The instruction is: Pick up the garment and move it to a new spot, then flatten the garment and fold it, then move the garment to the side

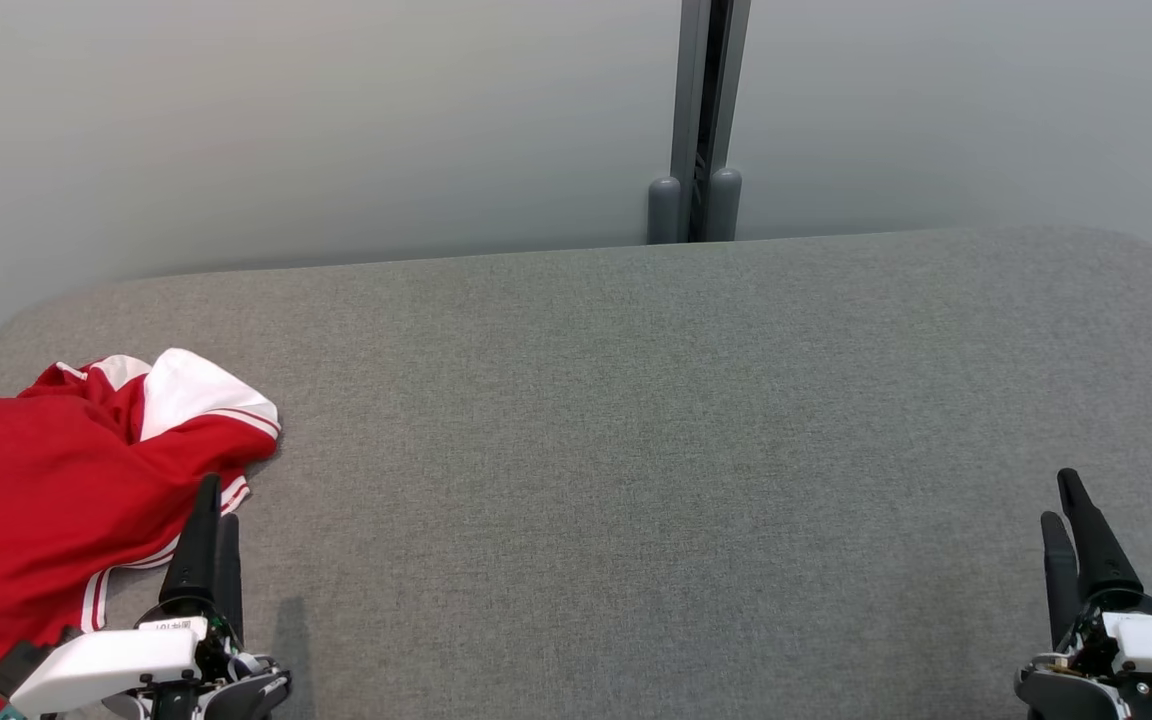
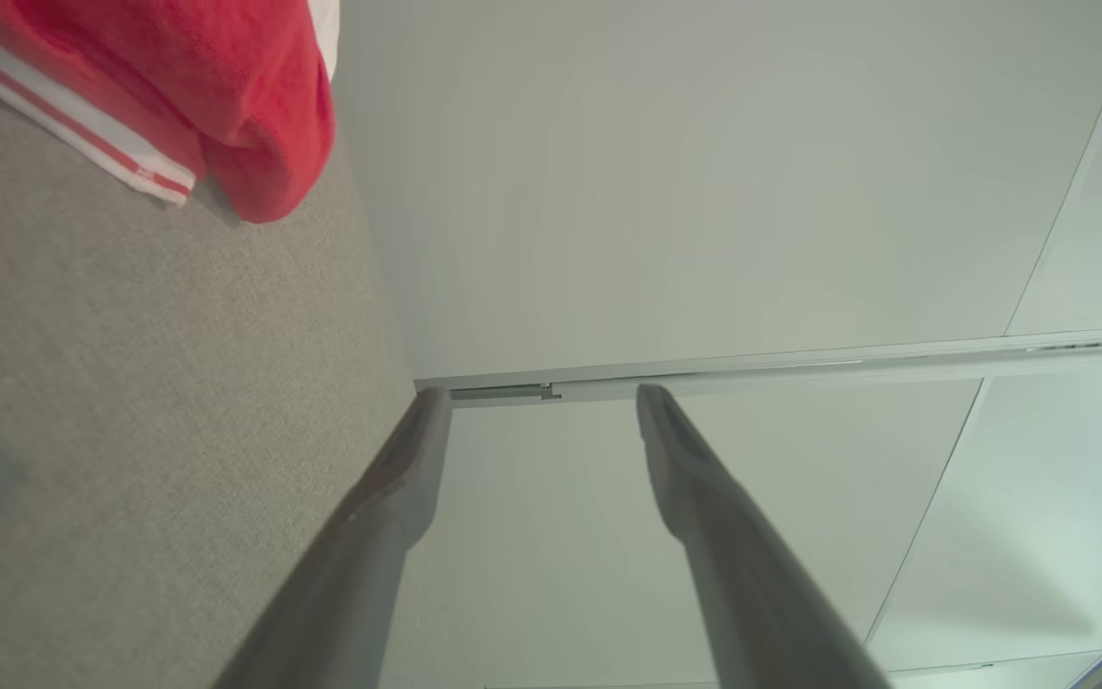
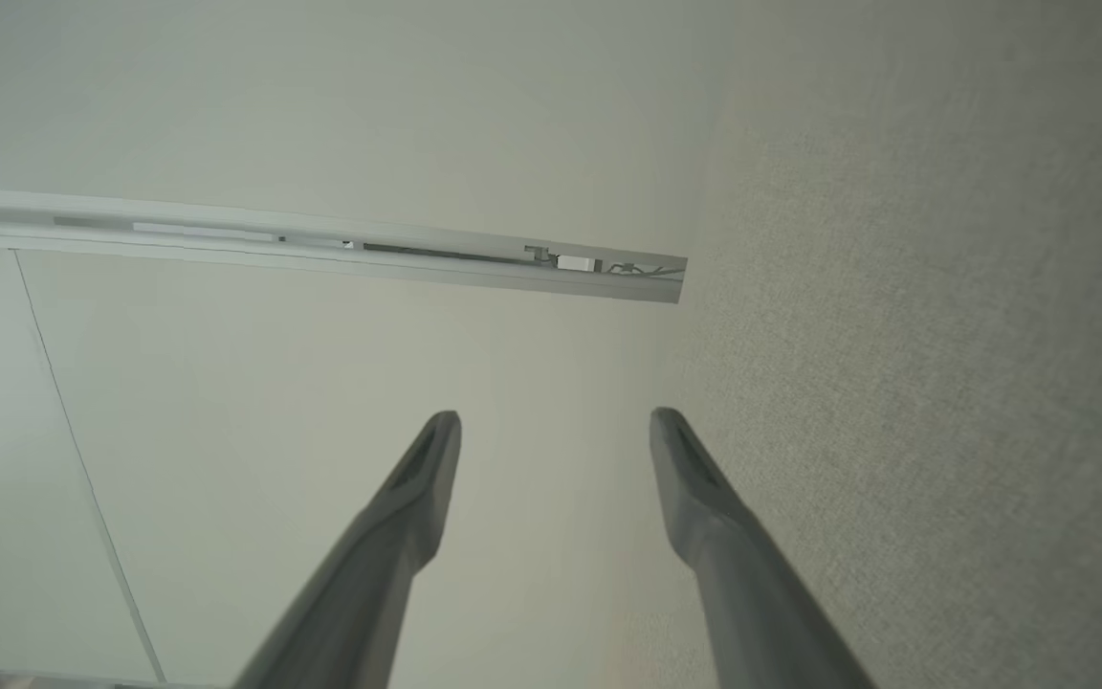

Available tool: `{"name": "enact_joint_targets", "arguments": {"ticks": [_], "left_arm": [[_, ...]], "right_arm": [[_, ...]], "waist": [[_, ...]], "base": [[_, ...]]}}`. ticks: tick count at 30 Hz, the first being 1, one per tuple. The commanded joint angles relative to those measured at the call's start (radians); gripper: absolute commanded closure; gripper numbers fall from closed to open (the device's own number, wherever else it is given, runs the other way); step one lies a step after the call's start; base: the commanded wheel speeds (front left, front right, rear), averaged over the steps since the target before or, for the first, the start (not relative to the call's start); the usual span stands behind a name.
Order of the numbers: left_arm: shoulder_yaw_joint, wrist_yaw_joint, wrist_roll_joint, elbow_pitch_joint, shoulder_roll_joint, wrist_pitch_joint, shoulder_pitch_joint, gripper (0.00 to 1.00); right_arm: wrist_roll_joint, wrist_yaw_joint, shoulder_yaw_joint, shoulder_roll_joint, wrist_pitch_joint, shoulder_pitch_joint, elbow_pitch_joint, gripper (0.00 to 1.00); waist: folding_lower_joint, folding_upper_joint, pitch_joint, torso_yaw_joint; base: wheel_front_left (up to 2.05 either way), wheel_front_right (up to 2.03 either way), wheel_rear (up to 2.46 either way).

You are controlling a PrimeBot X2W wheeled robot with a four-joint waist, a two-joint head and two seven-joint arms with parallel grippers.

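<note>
Now | garment (image 1: 36, 480): crumpled red knit, perhaps | table (image 1: 636, 450): grey felt-like, rounded

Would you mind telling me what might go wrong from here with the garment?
1. The garment lies bunched at the table's left end, so a pinch may catch several layers.
2. The right gripper sits far from it; a lift by the left gripper alone could drag cloth off the edge.
</note>
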Motion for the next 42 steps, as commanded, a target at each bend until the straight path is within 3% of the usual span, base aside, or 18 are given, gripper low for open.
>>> {"name": "enact_joint_targets", "arguments": {"ticks": [1, 16, 25, 36, 42], "left_arm": [[0.003, -0.002, 0.019, -0.026, 0.010, -0.010, -0.021, 0.00], [0.063, -0.003, 0.144, -0.065, 0.012, -0.070, -0.026, 0.00], [0.093, -0.004, 0.269, -0.126, 0.013, -0.104, -0.040, 0.00], [0.064, -0.003, 0.475, -0.241, 0.013, -0.141, -0.022, 0.00], [0.000, 0.044, 0.675, -0.322, 0.014, -0.163, -0.007, 0.00]], "right_arm": [[-0.034, 0.001, 0.003, -0.014, -0.015, -0.018, -0.025, 0.00], [-0.299, 0.001, -0.004, -0.015, -0.070, -0.069, -0.102, 0.00], [-0.581, 0.001, 0.033, -0.044, -0.102, -0.113, -0.179, 0.00], [-0.860, 0.001, 0.102, -0.060, -0.137, -0.129, -0.263, 0.00], [-1.003, 0.001, 0.144, -0.069, -0.157, -0.112, -0.308, 0.00]], "waist": [[0.0000, -0.0001, 0.000, 0.000], [0.0000, -0.0001, 0.001, -0.003], [0.0000, -0.0001, 0.003, -0.002], [0.0000, -0.0001, 0.003, 0.001], [0.0000, -0.0001, 0.008, 0.002]], "base": [[0.00, 0.00, 0.00], [0.00, 0.00, 0.00], [0.00, 0.00, 0.00], [0.00, 0.00, 0.00], [0.00, 0.00, 0.00]]}}
